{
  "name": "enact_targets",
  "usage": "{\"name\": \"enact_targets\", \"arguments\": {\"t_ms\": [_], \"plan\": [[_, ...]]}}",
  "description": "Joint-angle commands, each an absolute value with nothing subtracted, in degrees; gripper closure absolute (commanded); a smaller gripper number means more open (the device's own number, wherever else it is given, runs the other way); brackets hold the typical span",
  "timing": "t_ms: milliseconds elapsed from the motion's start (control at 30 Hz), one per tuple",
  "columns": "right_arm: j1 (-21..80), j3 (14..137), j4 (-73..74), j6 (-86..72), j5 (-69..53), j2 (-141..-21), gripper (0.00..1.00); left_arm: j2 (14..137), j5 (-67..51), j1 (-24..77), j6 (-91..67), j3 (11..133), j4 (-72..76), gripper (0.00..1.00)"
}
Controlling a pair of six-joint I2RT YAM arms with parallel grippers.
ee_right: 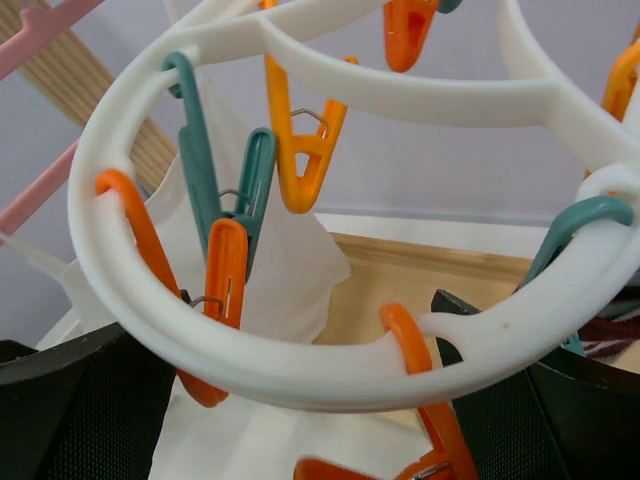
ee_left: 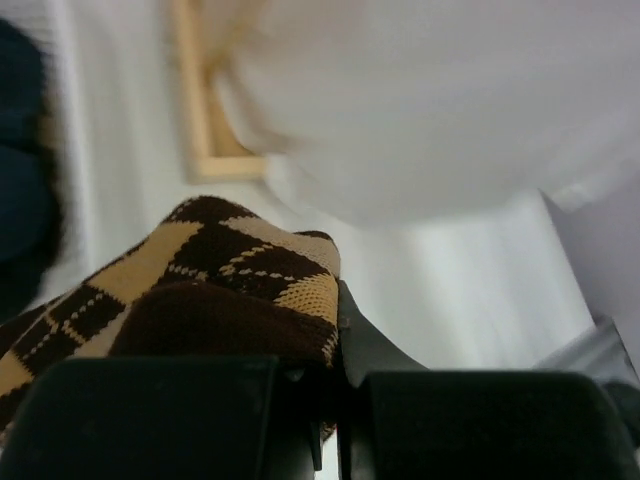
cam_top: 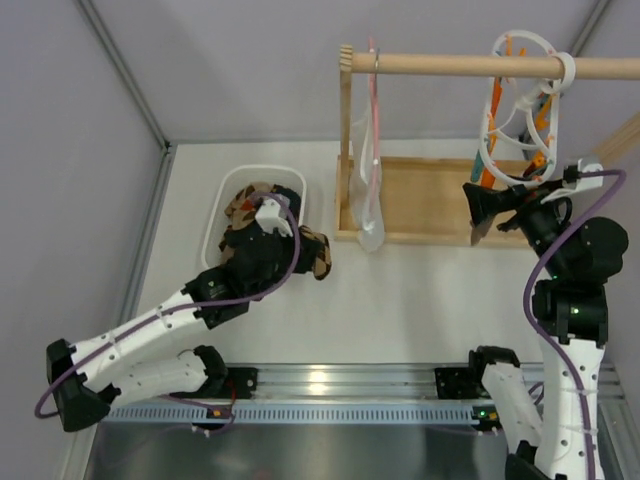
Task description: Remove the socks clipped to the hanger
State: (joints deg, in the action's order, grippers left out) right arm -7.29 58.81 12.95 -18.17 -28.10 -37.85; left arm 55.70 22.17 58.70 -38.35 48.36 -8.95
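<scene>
My left gripper [cam_top: 268, 222] hovers over the right side of a white bin [cam_top: 215, 215] and is shut on the brown-and-tan argyle sock [ee_left: 215, 270]. The sock's end hangs out past the bin's right rim [cam_top: 317, 255]. The white oval hanger [cam_top: 520, 95] with orange and teal clips hangs from a wooden rod. My right gripper [cam_top: 492, 205] is open just below it. In the right wrist view the hanger ring [ee_right: 300, 365] crosses between my wide-apart fingers [ee_right: 80, 410]. A bit of dark striped fabric [ee_right: 612, 335] shows at the right edge. The other socks are not clearly in view.
The wooden rod [cam_top: 450, 64] stands on a wooden base tray [cam_top: 420, 200]. A thin pink wire hanger [cam_top: 374, 110] holds a white cloth bag [cam_top: 368, 190] to the left of the ring. A dark blurred shape [ee_left: 20, 170] fills the left wrist view's left edge.
</scene>
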Motion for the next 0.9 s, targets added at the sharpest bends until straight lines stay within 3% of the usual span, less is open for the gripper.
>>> {"name": "enact_targets", "arguments": {"t_ms": [0,67,233,400,600,867], "plan": [[-7.5,58.1,14.6,-20.8,-24.1,-38.4,0.00,53.8,24.0,48.0,-40.7,51.8,-20.2,1.00],[-7.5,59.9,11.1,-21.5,-23.9,-43.0,0.01,56.1,22.2,45.1,-39.0,54.0,-20.1,1.00],[-7.4,76.6,17.9,-19.9,-25.6,-56.5,0.00,65.5,15.5,44.6,-40.1,62.8,-19.9,1.00],[-7.5,78.7,18.2,-18.4,-25.1,-57.9,0.01,62.1,24.4,43.7,-41.5,58.4,-20.1,1.00],[-7.5,79.6,12.4,-20.7,-32.2,-61.7,0.00,58.3,19.2,34.5,-40.3,55.6,-20.2,1.00],[-7.5,86.8,17.4,-16.0,-37.6,-60.1,0.01,60.7,-2.5,15.5,-39.7,53.0,-20.2,1.00]]}}
